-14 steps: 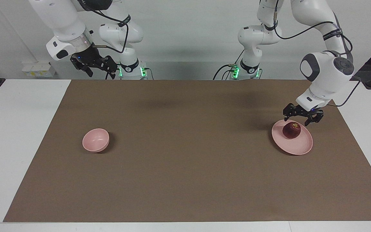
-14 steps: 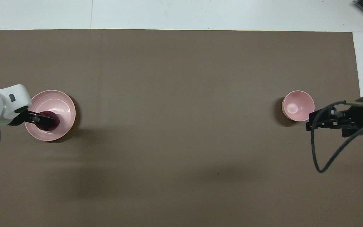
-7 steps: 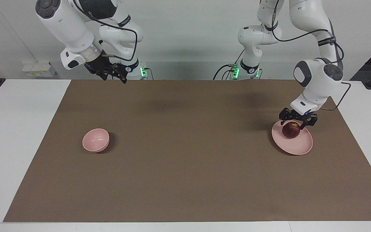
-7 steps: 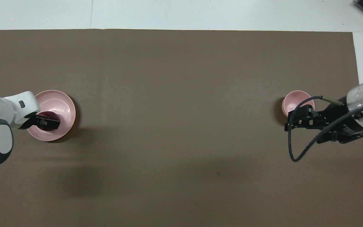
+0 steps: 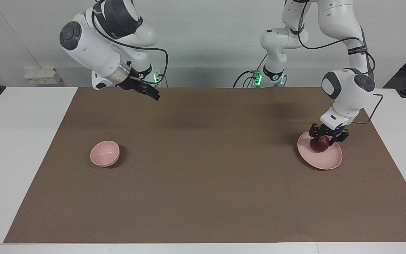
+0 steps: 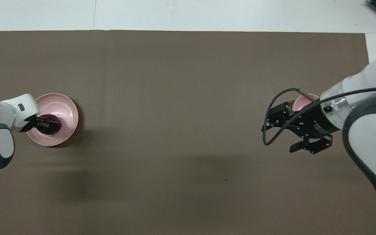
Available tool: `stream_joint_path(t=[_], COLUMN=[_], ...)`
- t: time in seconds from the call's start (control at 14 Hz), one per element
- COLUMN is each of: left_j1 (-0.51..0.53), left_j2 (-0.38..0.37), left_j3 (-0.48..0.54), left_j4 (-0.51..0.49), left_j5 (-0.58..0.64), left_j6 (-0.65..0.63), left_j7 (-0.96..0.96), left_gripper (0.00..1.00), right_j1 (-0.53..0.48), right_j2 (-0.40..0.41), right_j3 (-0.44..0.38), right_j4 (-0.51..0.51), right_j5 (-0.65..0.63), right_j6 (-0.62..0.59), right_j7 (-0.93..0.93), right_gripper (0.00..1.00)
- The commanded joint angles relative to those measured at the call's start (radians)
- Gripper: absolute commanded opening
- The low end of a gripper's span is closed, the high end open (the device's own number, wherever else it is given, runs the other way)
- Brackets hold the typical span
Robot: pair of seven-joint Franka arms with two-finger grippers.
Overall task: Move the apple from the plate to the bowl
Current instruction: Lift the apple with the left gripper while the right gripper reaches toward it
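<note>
The dark red apple (image 5: pixel 318 145) (image 6: pixel 52 130) rests on the flat pink plate (image 5: pixel 327 161) (image 6: pixel 66 111) toward the left arm's end of the table. My left gripper (image 5: pixel 327 138) (image 6: pixel 46 124) has come down over it and is shut on the apple, a finger on each side. The small deep pink bowl (image 5: pixel 105 153) stands toward the right arm's end. My right gripper (image 5: pixel 151 93) (image 6: pixel 282 131) hangs open and empty in the air over the mat. In the overhead view it covers most of the bowl (image 6: pixel 301 102).
A brown mat (image 5: pixel 203 176) covers most of the white table (image 5: pixel 19 141). Nothing else lies on it between the bowl and the plate.
My left gripper sank onto the apple and its fingers closed on it. The right arm swung out over the mat toward the middle, gripper still open.
</note>
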Motion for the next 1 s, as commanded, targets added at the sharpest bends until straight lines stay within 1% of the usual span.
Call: stream_joint_path(t=[0.0, 0.07, 0.21, 0.36, 0.5, 0.64, 0.79, 0.93], left_j1=[0.009, 0.007, -0.004, -0.005, -0.008, -0.036, -0.060, -0.082], left_j2=[0.005, 0.010, 0.010, -0.007, -0.027, -0.047, -0.082, -0.091], left_j3=[-0.003, -0.003, -0.003, -0.003, -0.009, -0.017, -0.017, -0.018], left_j4=[-0.013, -0.005, -0.002, -0.002, 0.001, 0.003, 0.006, 0.053], left_j5=[-0.016, -0.016, -0.016, -0.016, -0.016, -0.027, -0.068, -0.172], left_j6=[0.048, 0.051, 0.060, 0.052, 0.046, 0.042, 0.002, -0.084], left_j7=[0.023, 0.023, 0.022, 0.017, 0.011, 0.009, 0.008, 0.009], left_gripper=[0.20, 0.15, 0.01, 0.00, 0.00, 0.00, 0.00, 0.00], right_j1=[0.027, 0.043, 0.069, 0.092, 0.102, 0.133, 0.155, 0.170], right_j2=[0.036, 0.039, 0.045, 0.054, 0.086, 0.106, 0.125, 0.140], right_j3=[0.004, 0.004, 0.004, 0.004, 0.004, 0.004, 0.004, 0.004], right_j4=[-0.028, -0.051, -0.104, -0.126, -0.129, -0.135, -0.146, -0.161], right_j5=[0.094, 0.129, 0.206, 0.264, 0.356, 0.425, 0.508, 0.598], right_j6=[0.060, 0.099, 0.175, 0.235, 0.265, 0.329, 0.378, 0.433], right_j7=[0.110, 0.147, 0.190, 0.252, 0.275, 0.327, 0.346, 0.347], right_gripper=[1.00, 1.00, 1.00, 1.00, 1.00, 1.00, 1.00, 1.00])
